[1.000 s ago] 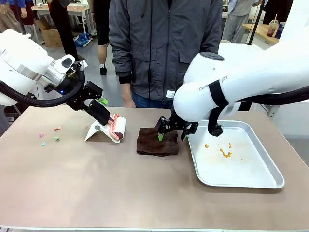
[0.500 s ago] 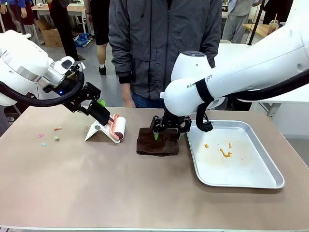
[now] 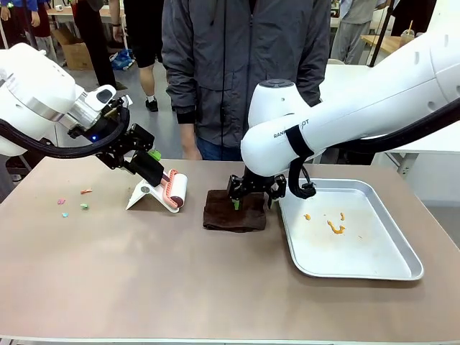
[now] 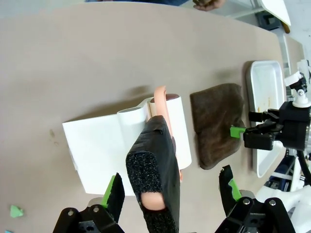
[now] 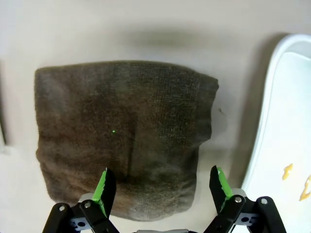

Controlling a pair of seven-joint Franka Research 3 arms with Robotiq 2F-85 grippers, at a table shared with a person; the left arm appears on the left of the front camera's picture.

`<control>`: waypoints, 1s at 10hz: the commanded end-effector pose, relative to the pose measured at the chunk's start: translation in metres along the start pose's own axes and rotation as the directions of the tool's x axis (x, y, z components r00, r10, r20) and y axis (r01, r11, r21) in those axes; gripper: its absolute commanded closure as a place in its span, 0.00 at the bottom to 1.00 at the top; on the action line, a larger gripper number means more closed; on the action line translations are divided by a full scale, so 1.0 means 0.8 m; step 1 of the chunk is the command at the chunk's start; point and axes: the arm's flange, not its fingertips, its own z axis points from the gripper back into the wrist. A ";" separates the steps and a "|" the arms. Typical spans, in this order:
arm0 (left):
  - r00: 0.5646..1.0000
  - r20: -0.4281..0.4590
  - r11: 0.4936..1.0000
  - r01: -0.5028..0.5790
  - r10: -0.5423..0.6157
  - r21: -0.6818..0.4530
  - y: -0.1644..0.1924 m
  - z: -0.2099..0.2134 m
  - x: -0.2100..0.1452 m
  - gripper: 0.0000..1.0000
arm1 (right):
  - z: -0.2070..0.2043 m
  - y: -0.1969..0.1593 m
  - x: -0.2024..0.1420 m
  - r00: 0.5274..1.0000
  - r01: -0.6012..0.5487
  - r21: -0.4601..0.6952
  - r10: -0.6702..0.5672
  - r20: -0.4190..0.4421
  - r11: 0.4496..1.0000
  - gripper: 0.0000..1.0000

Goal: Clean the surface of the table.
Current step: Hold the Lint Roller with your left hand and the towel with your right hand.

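Front view: the tan table (image 3: 144,273) spans the frame beneath a brown cloth (image 3: 233,215) lying near its middle. A person (image 3: 244,72) stands behind the cloth at the far edge. A metal tray (image 3: 359,275) with orange smears sits just right of the cloth, and a lint roller (image 3: 175,190) on a white stand rests to its left. The right gripper (image 3: 251,195) hangs over the cloth, jaws wide, holding nothing. The left gripper (image 4: 171,190) straddles the roller's handle, jaws spread, not clamped. Coloured scraps (image 3: 72,203) dot the table far left of the cloth.
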 end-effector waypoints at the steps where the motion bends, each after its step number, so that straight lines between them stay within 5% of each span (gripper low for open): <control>1: 1.000 -0.017 1.000 -0.022 0.022 0.021 -0.002 0.005 -0.001 0.00 | -0.010 0.013 0.008 0.998 0.057 -0.025 -0.057 0.015 0.998 0.00; 7: 1.000 -0.014 1.000 -0.024 0.024 -0.003 0.014 0.015 -0.006 0.00 | -0.022 0.014 0.011 0.992 0.122 -0.005 -0.121 0.046 0.993 0.00; 8: 1.000 -0.012 1.000 -0.018 0.018 -0.006 0.014 0.016 -0.006 0.40 | -0.022 0.015 0.011 0.993 0.115 -0.014 -0.115 0.041 0.993 0.60; 9: 1.000 -0.010 1.000 -0.018 0.018 -0.008 0.013 0.016 -0.006 0.58 | -0.022 0.015 0.011 0.992 0.117 -0.009 -0.117 0.038 0.993 0.60; 10: 1.000 0.001 1.000 -0.015 0.015 -0.011 0.014 0.017 -0.006 0.98 | -0.023 0.015 0.011 0.992 0.118 -0.007 -0.117 0.037 0.993 1.00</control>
